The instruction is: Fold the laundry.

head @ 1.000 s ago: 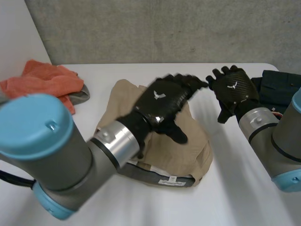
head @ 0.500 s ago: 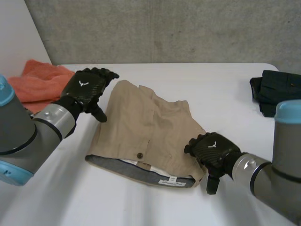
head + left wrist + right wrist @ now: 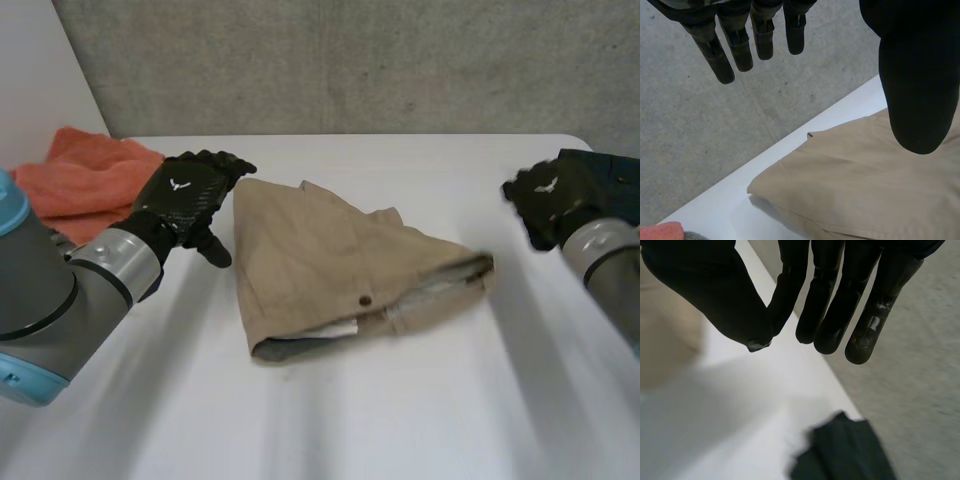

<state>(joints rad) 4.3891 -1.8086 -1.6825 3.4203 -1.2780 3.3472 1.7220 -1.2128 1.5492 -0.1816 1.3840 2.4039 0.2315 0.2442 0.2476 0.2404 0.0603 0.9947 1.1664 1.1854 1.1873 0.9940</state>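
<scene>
tan shorts (image 3: 320, 265) lie folded on the table (image 3: 400, 420); left hand (image 3: 185, 195) and right hand (image 3: 548, 195) hover, fingers straight, unclenched.

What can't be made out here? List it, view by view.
Dark cloth: head view, partly behind the right hand, cut by the edge.
Towel: head view, partly behind the left arm.
Shorts: head view, the top layer hides the folds beneath.

The folded beige trousers (image 3: 340, 270) lie in the middle of the white table (image 3: 400, 420). The crumpled orange cloth (image 3: 85, 180) lies far left, the folded dark garment (image 3: 610, 175) far right, each at a table edge.
</scene>
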